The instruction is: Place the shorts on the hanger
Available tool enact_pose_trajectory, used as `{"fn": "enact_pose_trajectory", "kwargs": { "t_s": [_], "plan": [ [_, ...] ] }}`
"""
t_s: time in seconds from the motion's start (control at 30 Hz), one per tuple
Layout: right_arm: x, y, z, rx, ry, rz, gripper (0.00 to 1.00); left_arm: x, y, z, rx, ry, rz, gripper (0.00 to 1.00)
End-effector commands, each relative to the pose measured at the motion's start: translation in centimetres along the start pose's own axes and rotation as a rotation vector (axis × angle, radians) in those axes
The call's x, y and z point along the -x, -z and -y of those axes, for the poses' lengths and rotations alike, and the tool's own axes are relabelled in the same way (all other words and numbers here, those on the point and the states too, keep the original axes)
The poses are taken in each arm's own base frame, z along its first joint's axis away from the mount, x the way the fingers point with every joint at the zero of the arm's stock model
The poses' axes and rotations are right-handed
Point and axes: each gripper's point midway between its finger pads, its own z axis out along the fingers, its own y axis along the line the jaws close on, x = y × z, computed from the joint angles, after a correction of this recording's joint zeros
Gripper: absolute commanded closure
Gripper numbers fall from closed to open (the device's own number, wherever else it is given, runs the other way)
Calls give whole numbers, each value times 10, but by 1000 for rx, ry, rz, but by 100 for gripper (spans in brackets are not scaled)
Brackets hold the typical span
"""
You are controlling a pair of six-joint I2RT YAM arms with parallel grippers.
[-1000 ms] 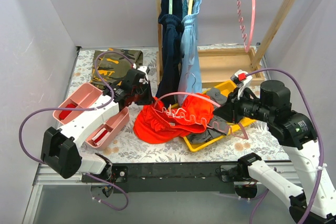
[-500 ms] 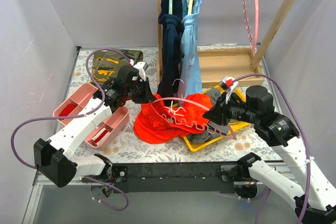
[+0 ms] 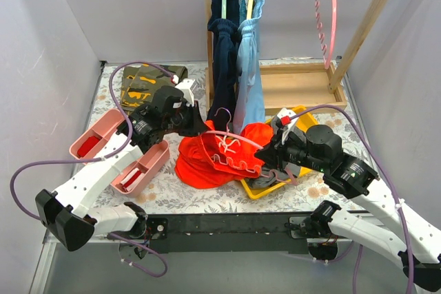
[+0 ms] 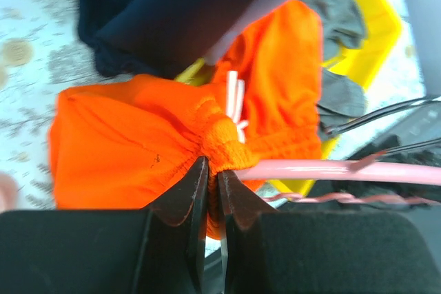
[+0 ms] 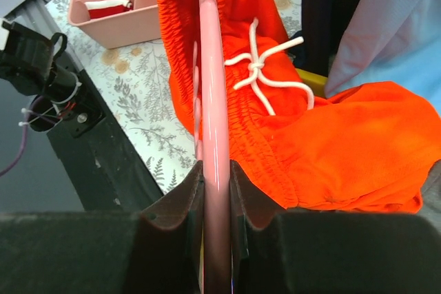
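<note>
Clamping one hanger [image 5: 212, 101] are the right fingers [image 5: 180, 204]; left fingers [image 4: 180, 197] pinch one shorts [image 4: 124, 142].

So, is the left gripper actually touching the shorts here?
Touching. The left wrist view shows the left gripper pinching the shorts by the waistband.

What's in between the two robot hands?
The pink hanger and the bunched orange shorts span from the left hand to the right hand, seen best in the top view.

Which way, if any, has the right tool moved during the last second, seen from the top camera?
Yes. The right tool, shut on the hanger, has moved left across the yellow tray, toward the pink bin.
</note>
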Motion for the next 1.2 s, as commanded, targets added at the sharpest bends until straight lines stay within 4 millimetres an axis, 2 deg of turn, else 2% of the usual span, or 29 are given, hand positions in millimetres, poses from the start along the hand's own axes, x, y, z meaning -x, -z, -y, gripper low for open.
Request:
{"fn": "enact_pose_trajectory", "kwargs": {
  "t_s": [0.0,0.07,0.1,0.17,0.3,0.4,0.5,0.6,0.63,0.7,0.83,1.03,1.17],
  "plan": [
    [63,11,15,-128,66,229,99,-2,17,-30,187,-6,24,99],
    [67,14,13,-128,74,225,99,-9,21,-47,266,-18,13,99],
    [68,15,12,-128,78,229,99,-9,22,-44,248,-24,11,99],
    [69,13,11,-118,77,240,99,-9,22,-33,193,-15,10,99],
    [67,-8,-2,-40,61,269,99,-8,22,-1,44,31,-2,99],
    [64,-19,-8,-48,69,303,99,-8,21,10,-1,63,6,98],
    [66,-27,-20,-26,94,355,99,-7,20,8,-6,73,41,88],
    [57,-37,-22,-40,113,357,99,10,27,10,-18,65,138,79],
    [47,-41,-21,-37,116,345,99,13,29,11,-26,55,158,78],
    [49,-39,-23,-22,112,389,99,21,36,17,-61,28,208,75],
    [39,-43,-21,-24,106,387,99,17,40,20,-110,-56,242,63],
    [32,-46,-20,-19,96,380,99,12,57,45,-294,-218,302,49],
    [31,-47,-21,-14,97,377,99,8,44,41,-294,-276,295,43]
  ]
}}
